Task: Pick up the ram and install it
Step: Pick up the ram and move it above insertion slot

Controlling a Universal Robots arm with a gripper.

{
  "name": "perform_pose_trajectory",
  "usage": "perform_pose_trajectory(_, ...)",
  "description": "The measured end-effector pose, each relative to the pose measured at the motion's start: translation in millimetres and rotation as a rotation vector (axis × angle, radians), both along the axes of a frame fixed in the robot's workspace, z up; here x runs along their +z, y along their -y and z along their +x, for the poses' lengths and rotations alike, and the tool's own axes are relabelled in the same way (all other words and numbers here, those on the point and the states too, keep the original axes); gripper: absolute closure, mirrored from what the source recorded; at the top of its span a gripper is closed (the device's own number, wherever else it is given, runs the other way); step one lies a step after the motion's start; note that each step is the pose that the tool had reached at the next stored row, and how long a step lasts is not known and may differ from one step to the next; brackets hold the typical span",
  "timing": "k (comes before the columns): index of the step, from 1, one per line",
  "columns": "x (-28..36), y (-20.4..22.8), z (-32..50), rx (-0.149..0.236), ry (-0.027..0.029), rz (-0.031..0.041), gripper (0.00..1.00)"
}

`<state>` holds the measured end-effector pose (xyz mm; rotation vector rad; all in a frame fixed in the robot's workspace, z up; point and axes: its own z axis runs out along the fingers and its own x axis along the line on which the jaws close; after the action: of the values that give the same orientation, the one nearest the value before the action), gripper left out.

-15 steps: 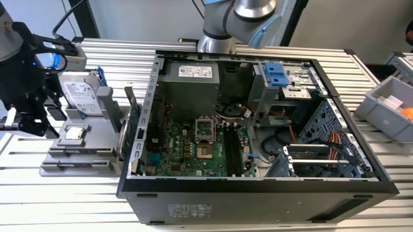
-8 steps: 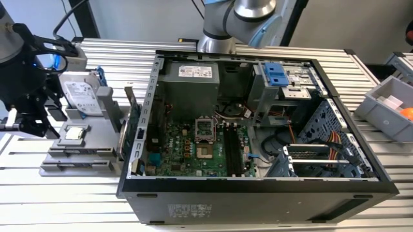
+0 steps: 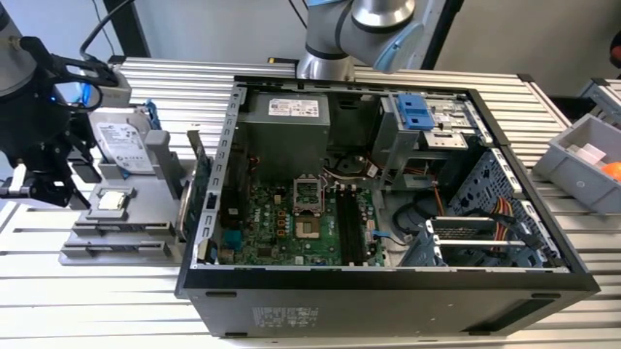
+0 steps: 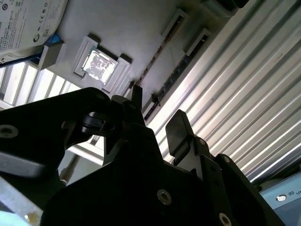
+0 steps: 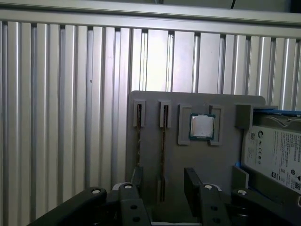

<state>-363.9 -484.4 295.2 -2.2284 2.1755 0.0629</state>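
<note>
Gripper [image 5: 164,182] over grey tray [image 5: 221,160], ribbed table [image 5: 70,117]

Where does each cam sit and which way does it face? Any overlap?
Exterior view: off the arm, high, looking down into the open case, fixture at the exterior view's left; arm and gripper show.
First wrist view: on the wrist, looking down past the open gripper at the fixture's ram and CPU.
Second wrist view: on the wrist, looking slantwise past the gripper at the same fixture.
Shared: all three show gripper, fixture, CPU, hard drive.
</note>
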Motion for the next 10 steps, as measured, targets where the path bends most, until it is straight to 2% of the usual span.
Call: perform_pose_trajectory(10,-7.7,0.0,0.0,0.000,-0.0004,-0.0032,0.00)
